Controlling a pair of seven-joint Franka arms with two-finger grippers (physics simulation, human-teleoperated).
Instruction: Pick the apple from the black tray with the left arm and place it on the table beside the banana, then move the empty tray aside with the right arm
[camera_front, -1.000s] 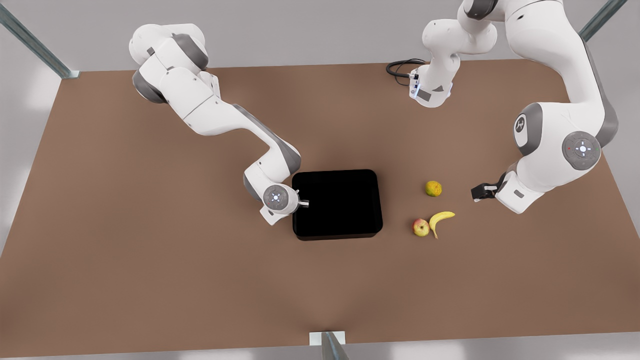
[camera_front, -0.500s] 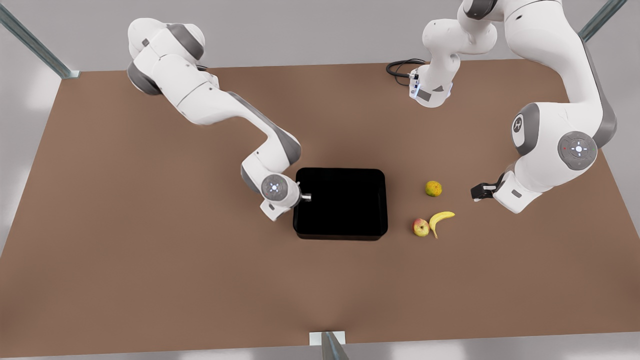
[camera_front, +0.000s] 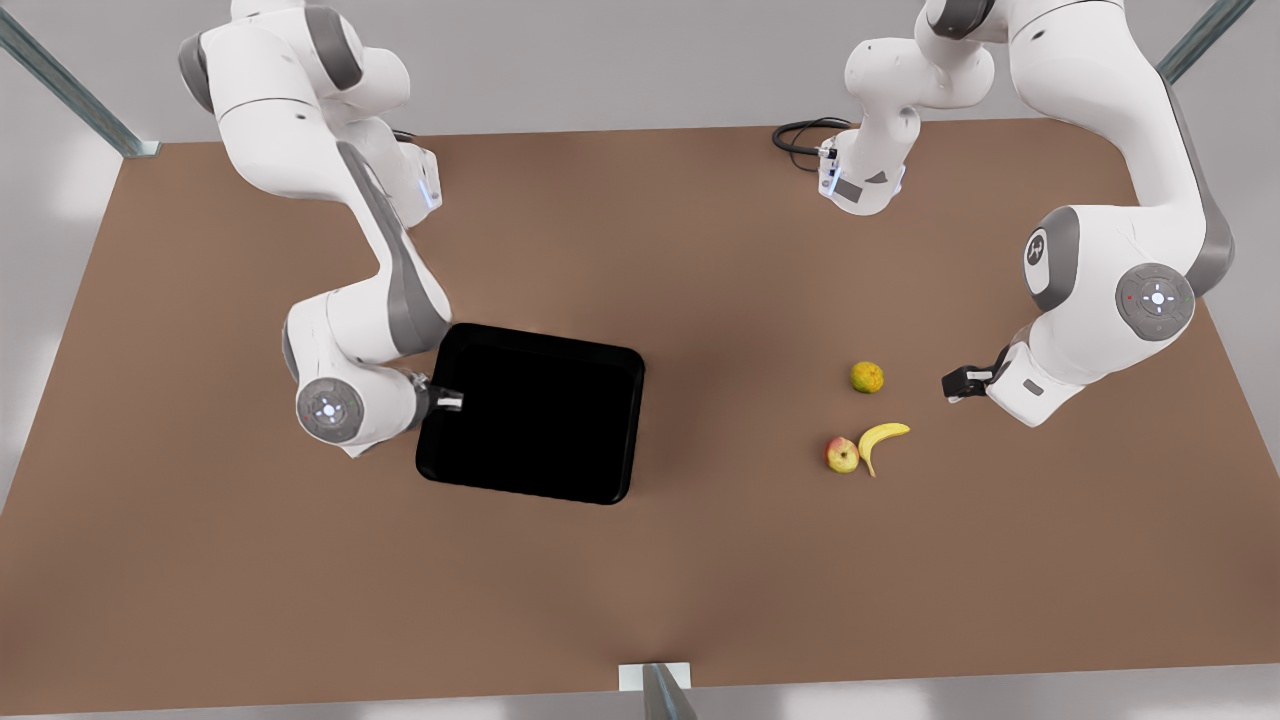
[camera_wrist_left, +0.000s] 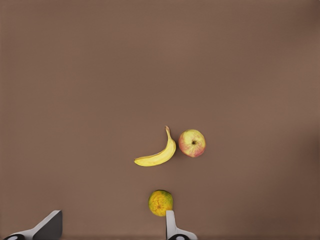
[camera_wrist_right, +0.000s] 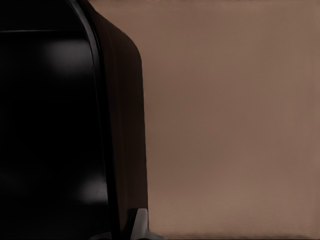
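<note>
The black tray (camera_front: 535, 415), glossy and empty, is held skewed.

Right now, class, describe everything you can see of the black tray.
The black tray is a glossy, shallow rectangle with rounded corners and a low raised rim, and it is empty. It is held skewed above the table, toward the front view's left. The right tool is shut on its rim. The fruits lie well apart from it.

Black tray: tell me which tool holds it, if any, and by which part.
The right tool grips the black tray by its rim, on the side at the front view's left. The left tool holds nothing, open near the banana.
</note>
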